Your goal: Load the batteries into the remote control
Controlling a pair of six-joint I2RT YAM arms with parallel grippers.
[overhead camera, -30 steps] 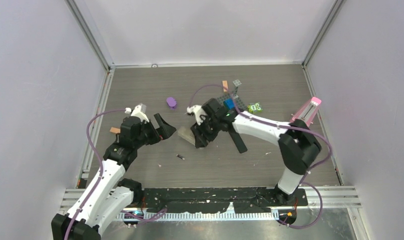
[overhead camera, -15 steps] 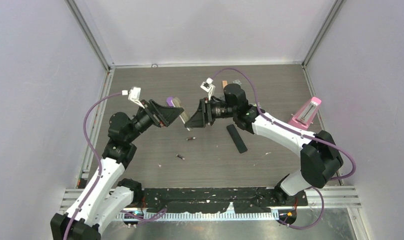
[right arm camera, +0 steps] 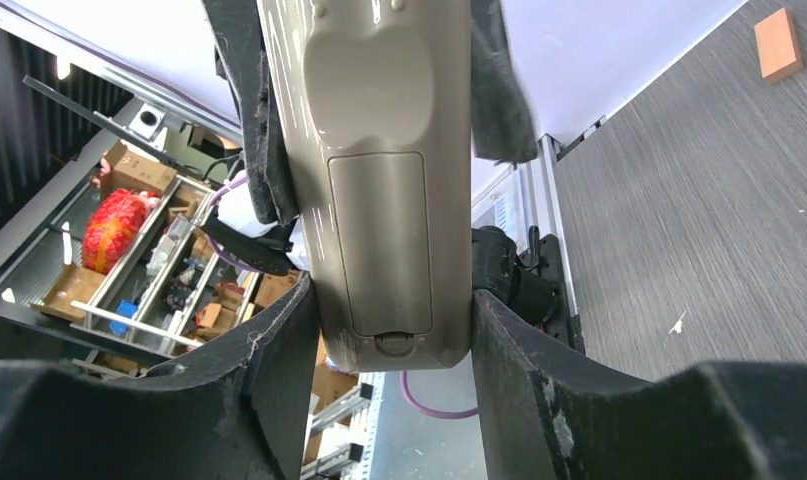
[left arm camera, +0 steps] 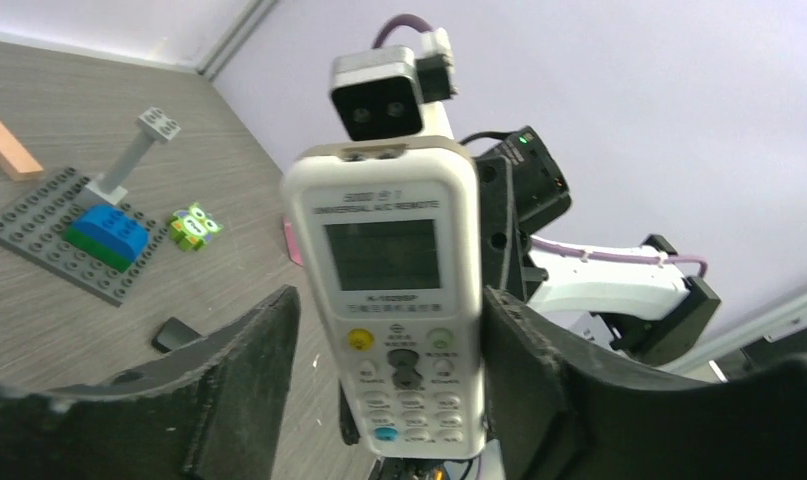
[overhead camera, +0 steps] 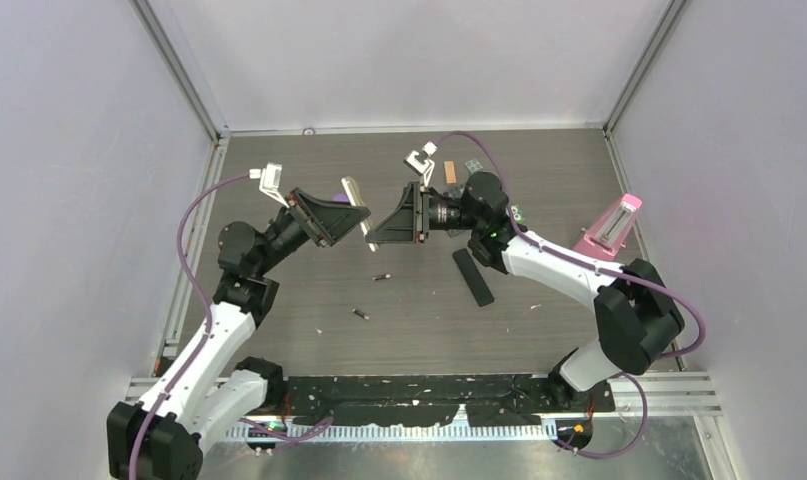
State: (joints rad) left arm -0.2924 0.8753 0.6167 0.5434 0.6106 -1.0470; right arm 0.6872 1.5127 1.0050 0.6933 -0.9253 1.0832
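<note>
The white remote is held off the table, upright between the two grippers. My right gripper is shut on its lower end; the right wrist view shows its back with the battery cover closed. My left gripper is open around it from the keypad side, its left finger standing apart from the casing. Two tiny dark batteries lie on the table below. No orange-red cell is in view.
A black strip lies right of the batteries. Behind the right arm are a grey brick plate with a blue brick, a green owl figure and a wooden block; a purple piece lies behind the left gripper. A pink object stands at the right wall.
My right gripper lifted the remote off the table and turned to face the left gripper, which rose to meet it. A second battery now shows where the remote lay.
</note>
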